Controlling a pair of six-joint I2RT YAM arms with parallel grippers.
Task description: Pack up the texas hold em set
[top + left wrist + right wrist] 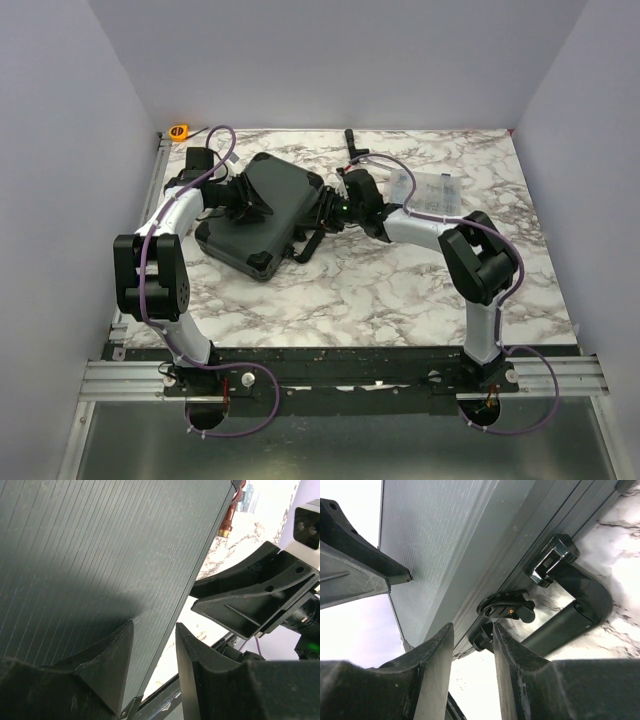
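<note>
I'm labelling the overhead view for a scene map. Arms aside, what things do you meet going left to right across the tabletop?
orange tape measure → black briefcase → clear compartment box

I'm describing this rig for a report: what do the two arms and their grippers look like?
Both the left arm and right arm have white links between black joint housings. A purple cable runs along each from its base. The left gripper and right gripper each have two matte black, wedge-shaped fingers. A green light glows at the right wrist.
</note>
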